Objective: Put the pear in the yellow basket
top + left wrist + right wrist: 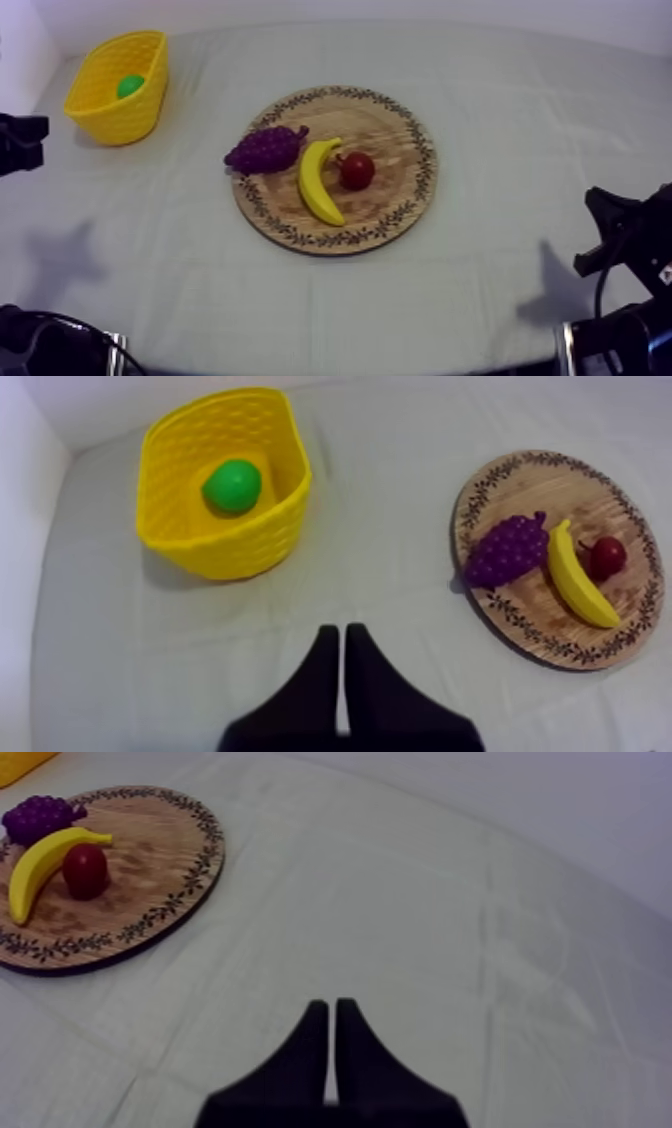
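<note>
The green pear lies inside the yellow basket at the table's far left, where it is a green spot within the basket. The round wooden board sits mid-table with a bunch of grapes, a banana and a small red fruit on it. My left gripper is shut on nothing, hanging over bare cloth short of the basket. My right gripper is also shut and holds nothing, over cloth well to the right of the board.
The grapes, banana and red fruit crowd the left and middle of the board. My right arm stands at the table's right edge. Bare cloth lies between basket and board.
</note>
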